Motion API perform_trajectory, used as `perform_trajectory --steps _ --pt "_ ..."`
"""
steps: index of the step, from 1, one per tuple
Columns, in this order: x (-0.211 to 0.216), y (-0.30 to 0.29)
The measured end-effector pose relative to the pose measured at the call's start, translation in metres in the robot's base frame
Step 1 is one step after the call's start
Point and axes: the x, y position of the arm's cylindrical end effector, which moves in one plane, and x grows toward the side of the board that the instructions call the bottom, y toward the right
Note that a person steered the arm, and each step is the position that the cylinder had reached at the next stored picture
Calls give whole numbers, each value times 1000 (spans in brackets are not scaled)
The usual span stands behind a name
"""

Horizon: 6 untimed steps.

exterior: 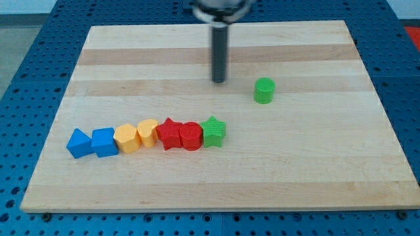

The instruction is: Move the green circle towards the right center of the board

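The green circle point(264, 90) is a short green cylinder standing on the wooden board point(315, 170), right of centre. My tip point(218, 80) is the lower end of a dark rod coming down from the view's top. It rests on the board to the left of the green circle and slightly above it in the view, with a clear gap between them. It touches no block.
A touching row of blocks lies lower left: a blue block point(79, 143), blue cube point(104, 141), two yellow blocks point(126, 138) point(147, 132), red star point(169, 133), red cylinder point(191, 136), green star point(213, 131). Blue pegboard point(39, 39) surrounds the board.
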Motion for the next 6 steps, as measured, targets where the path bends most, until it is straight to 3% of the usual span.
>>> perform_trajectory --steps 1,2,4,5,6 --pt "38 -42" --pt "58 -7" --pt "8 124" --pt "1 134" --pt "32 61"
